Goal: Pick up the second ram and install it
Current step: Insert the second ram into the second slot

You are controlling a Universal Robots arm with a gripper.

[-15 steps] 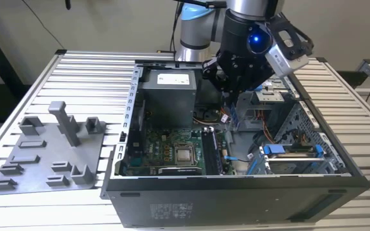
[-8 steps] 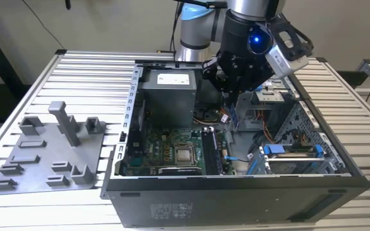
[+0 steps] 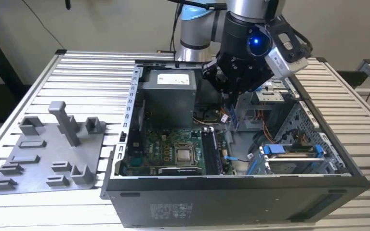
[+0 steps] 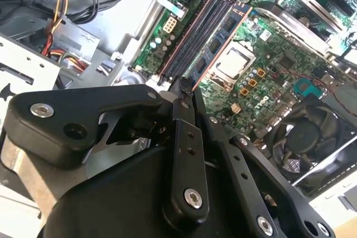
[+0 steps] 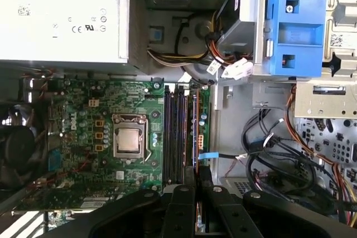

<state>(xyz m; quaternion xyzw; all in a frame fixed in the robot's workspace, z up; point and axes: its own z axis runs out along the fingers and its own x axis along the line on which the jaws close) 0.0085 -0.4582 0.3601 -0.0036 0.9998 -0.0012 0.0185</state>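
My gripper (image 3: 230, 98) hangs inside the open computer case (image 3: 236, 192), shut on the second ram (image 3: 232, 118). The stick is thin, bluish and on edge, and it points down from the fingertips toward the motherboard. In the second wrist view the ram (image 4: 220, 40) runs out from the gripper (image 4: 184, 88), showing small chips and an orange contact edge. The long black memory slots (image 4: 192, 32) lie right beside it. In the first wrist view the ram (image 5: 195, 132) is edge-on between the fingers of the gripper (image 5: 196, 185), next to the slots (image 5: 175, 132). The stick's lower edge is above the board.
The grey power supply (image 3: 169, 94) stands behind the board. The CPU socket (image 5: 129, 142) lies beside the slots. A blue drive caddy (image 5: 293, 20) and loose cables (image 5: 268, 143) crowd the other side. A grey fixture plate (image 3: 50, 154) lies on the table at the exterior view's left.
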